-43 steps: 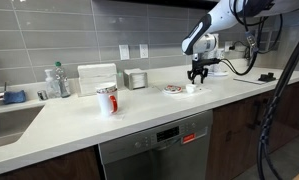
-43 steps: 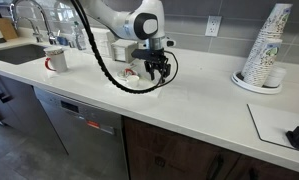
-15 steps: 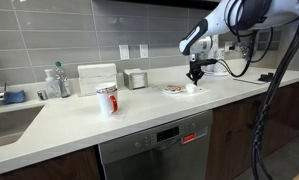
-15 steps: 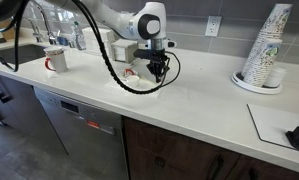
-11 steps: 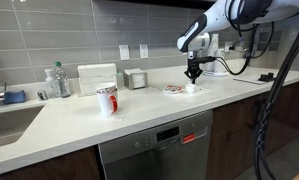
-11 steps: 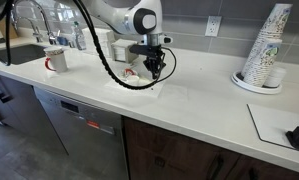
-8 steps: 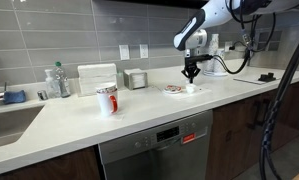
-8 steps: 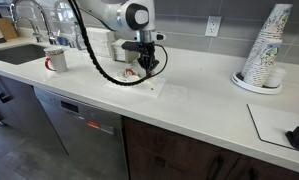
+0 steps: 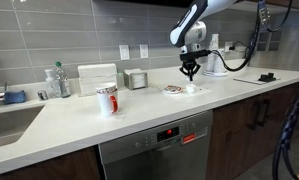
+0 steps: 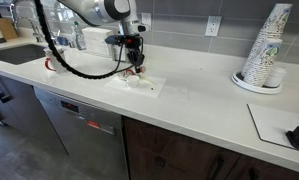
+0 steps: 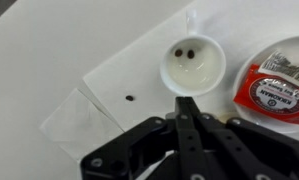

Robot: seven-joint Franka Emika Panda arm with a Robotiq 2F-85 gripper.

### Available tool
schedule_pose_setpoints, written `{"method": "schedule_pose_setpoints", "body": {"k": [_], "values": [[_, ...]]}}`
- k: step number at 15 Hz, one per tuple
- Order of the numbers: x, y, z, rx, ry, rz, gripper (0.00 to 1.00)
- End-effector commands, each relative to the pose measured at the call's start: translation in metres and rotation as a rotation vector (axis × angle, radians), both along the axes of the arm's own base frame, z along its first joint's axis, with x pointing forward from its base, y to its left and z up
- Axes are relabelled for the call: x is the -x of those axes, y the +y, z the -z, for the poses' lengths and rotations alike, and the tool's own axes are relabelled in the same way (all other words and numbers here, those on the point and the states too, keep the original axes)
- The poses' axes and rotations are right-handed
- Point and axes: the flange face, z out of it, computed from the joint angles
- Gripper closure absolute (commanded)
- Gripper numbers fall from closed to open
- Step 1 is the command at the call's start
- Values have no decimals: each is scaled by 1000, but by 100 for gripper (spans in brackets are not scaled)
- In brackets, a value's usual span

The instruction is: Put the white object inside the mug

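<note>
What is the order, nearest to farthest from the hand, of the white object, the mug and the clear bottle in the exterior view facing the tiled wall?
1. white object, almost under the hand.
2. mug, mid-counter, toward the sink.
3. clear bottle, beside the sink.

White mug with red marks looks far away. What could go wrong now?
The claw looks shut on a small thin object above the small white round cup, which sits on a white paper sheet. The white mug with red marks stands far along the pale counter, so a weak grip could drop the object midway.
</note>
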Motion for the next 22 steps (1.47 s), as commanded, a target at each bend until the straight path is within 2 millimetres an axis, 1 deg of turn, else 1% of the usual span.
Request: {"method": "schedule_pose_setpoints", "body": {"k": [1, 3, 6, 10, 17, 22], "values": [[37, 13, -9, 36, 8, 57, 100], [48, 18, -12, 52, 19, 88, 100], [62, 24, -14, 62, 61, 84, 100], [69, 26, -15, 86, 105, 71, 100], [53, 25, -13, 72, 144, -47, 100], [42, 23, -8, 52, 189, -133, 100]]}}
